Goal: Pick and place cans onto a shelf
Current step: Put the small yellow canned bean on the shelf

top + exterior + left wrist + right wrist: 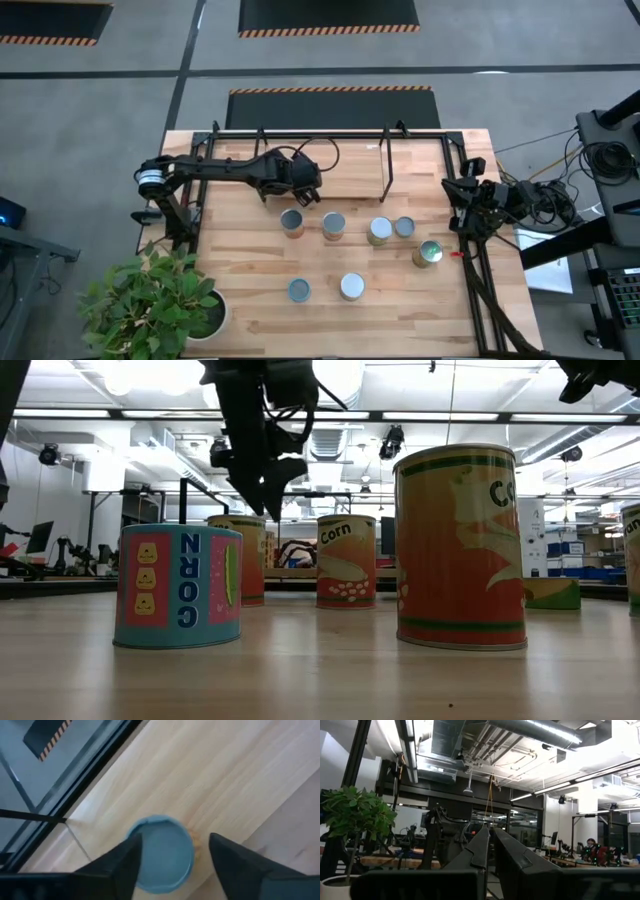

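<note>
Can (164, 851) with blue-grey lid sits upright on the wooden shelf (260, 300), directly under the left gripper (172, 855), between its spread fingers (125, 860), not yet clamped. Right gripper (491, 851) waits at table's right edge, pinched closed, empty.

A robotics lab: exposed ceiling ducts (530, 732), strip lights, workbenches with more robot arms (605, 855) (far back)

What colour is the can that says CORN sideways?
The can is blue with pink side panels; the low view shows it best.
</note>
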`<control>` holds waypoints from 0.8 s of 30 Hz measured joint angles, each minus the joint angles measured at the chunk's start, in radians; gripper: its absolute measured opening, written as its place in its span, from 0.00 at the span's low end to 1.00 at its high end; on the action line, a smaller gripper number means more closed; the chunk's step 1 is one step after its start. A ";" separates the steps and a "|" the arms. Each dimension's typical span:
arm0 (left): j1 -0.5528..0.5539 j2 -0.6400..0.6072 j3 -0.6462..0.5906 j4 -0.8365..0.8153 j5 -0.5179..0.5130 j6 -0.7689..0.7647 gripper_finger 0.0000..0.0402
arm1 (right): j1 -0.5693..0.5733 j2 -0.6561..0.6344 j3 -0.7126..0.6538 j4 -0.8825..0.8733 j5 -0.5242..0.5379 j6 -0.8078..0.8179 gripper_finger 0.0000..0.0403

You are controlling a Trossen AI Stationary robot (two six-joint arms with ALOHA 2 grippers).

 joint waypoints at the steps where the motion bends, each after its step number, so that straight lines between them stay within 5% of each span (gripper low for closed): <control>1: -0.001 0.000 0.000 -0.011 0.001 0.002 0.44 | 0.000 0.000 0.000 -0.002 0.000 -0.001 0.04; 10: 0.004 0.002 -0.014 -0.012 -0.014 0.025 0.03 | 0.000 0.000 0.000 -0.005 0.000 -0.003 0.04; 24: 0.006 0.005 -0.072 0.074 0.015 0.089 0.00 | 0.000 0.000 0.000 -0.004 0.000 -0.008 0.04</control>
